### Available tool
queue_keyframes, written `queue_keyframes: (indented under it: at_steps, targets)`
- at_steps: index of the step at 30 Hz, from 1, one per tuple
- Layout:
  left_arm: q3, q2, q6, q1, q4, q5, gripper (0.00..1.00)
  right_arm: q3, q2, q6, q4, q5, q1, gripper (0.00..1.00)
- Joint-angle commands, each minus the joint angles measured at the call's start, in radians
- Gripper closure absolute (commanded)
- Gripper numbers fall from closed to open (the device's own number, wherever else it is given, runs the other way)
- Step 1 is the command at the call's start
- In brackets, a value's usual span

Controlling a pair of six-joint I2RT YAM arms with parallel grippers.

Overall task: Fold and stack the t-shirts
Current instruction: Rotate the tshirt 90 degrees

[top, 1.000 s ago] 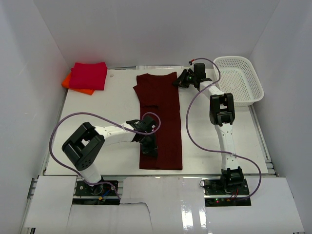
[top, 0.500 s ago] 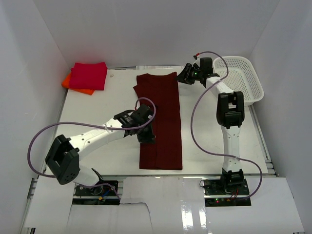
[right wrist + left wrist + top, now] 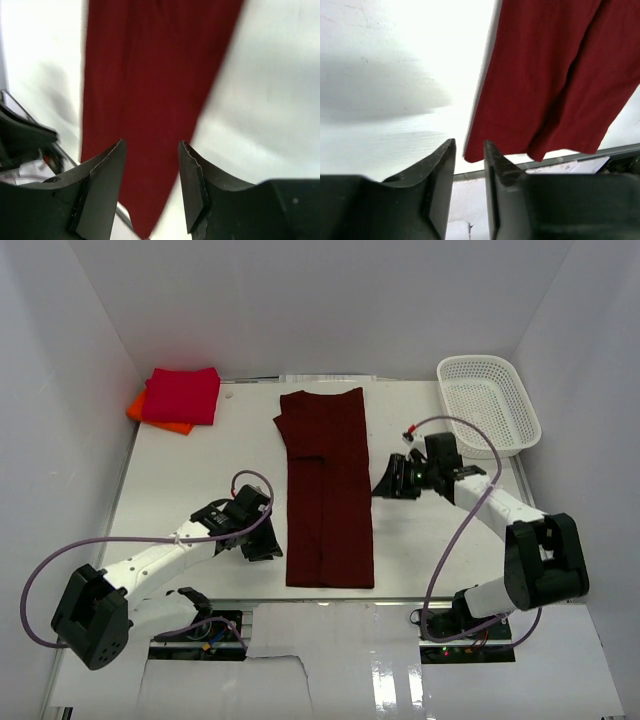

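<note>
A dark maroon t-shirt (image 3: 328, 490) lies folded into a long narrow strip down the middle of the table. A crimson-red t-shirt (image 3: 182, 395) rests folded on an orange one (image 3: 134, 408) at the back left. My left gripper (image 3: 271, 548) sits low beside the strip's near left edge, open, nothing between its fingers. The left wrist view has the shirt's near corner (image 3: 545, 75) just beyond the left gripper (image 3: 469, 149). My right gripper (image 3: 381, 486) hovers at the strip's right edge, open and empty. Under the right gripper (image 3: 151, 150), the maroon cloth (image 3: 150, 75) runs lengthwise.
A white mesh basket (image 3: 478, 362) stands at the back right corner. White walls close in the table (image 3: 200, 470) on three sides. Purple cables loop from both arms over the table surface.
Both grippers let go of the maroon shirt and opened. The left arm drew back toward the near left; the right arm swung from the shirt's far end to its right side.
</note>
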Motion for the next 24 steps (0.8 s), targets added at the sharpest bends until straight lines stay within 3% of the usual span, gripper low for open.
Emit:
queue_keyframes:
  at_steps: [1,4,6,9,14,24]
  targets:
    - [-0.043,-0.091,0.008,0.009,0.075,0.016,0.59,-0.203,-0.129,-0.019,-0.061,0.017,0.017,0.47]
    - [-0.061,-0.108,0.004,0.016,0.085,0.041,0.48,-0.344,-0.267,0.009,-0.111,0.021,0.064,0.47]
    - [-0.074,-0.102,-0.004,0.016,0.097,0.065,0.47,-0.415,-0.365,0.040,-0.163,0.029,0.071,0.45]
    - [-0.112,-0.090,-0.028,0.016,0.163,0.160,0.44,-0.481,-0.506,0.080,-0.209,0.020,0.083,0.33]
    - [-0.205,-0.099,-0.082,0.016,0.250,0.234,0.39,-0.562,-0.573,0.148,-0.235,-0.034,0.100,0.32]
    - [-0.310,-0.123,-0.110,0.018,0.281,0.248,0.38,-0.720,-0.654,0.334,-0.113,-0.105,0.196,0.34]
